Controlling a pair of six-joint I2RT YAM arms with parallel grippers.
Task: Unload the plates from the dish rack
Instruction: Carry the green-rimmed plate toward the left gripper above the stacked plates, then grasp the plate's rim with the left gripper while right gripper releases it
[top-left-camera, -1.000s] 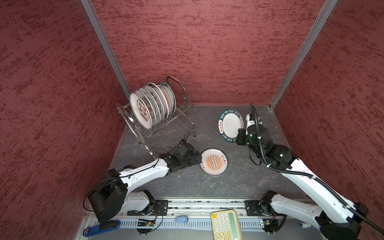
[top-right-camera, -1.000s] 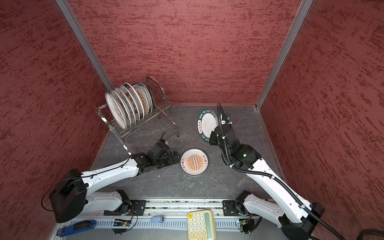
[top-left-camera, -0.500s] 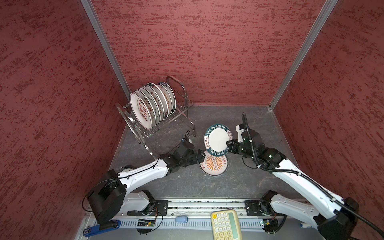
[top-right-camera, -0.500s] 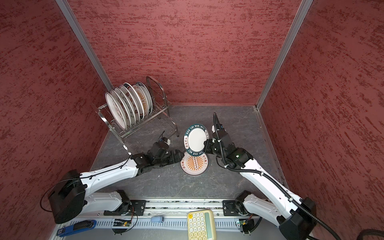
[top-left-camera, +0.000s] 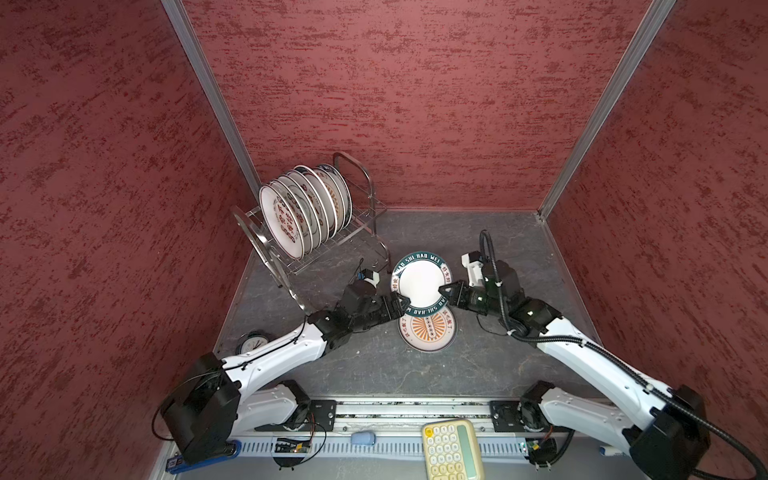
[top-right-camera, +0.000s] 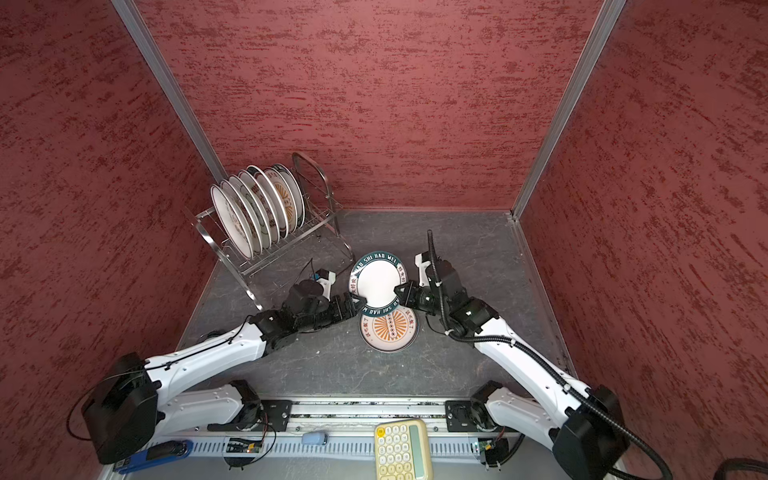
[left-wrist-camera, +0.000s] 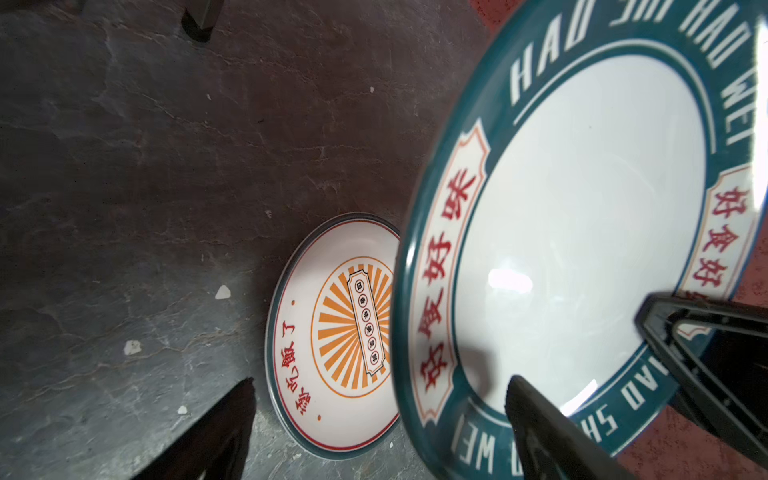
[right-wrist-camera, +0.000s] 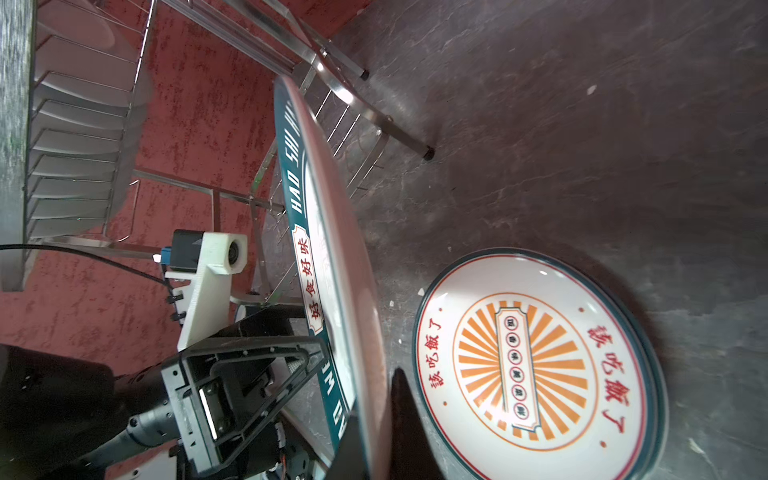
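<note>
While the right pincer (top-left-camera: 446, 291) is clamping the teal-rimmed plate (top-left-camera: 420, 282) by its rim above the sunburst plate (top-left-camera: 428, 334) lying mid-surface (top-left-camera: 511, 245), the left pincer (top-left-camera: 400, 302) — jaws apart — is straddling the opposite rim, so a handover is seemingly pending: left closing before right releases.

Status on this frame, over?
Right gripper shut on teal-rimmed plate. Left gripper open, straddling its opposite rim. Sunburst plate lies partly beneath. Dish rack holds more.

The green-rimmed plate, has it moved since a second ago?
Yes. The green-rimmed plate moved left and toward the robot; it now overlaps the far edge of the sunburst plate, which stayed put.
</note>
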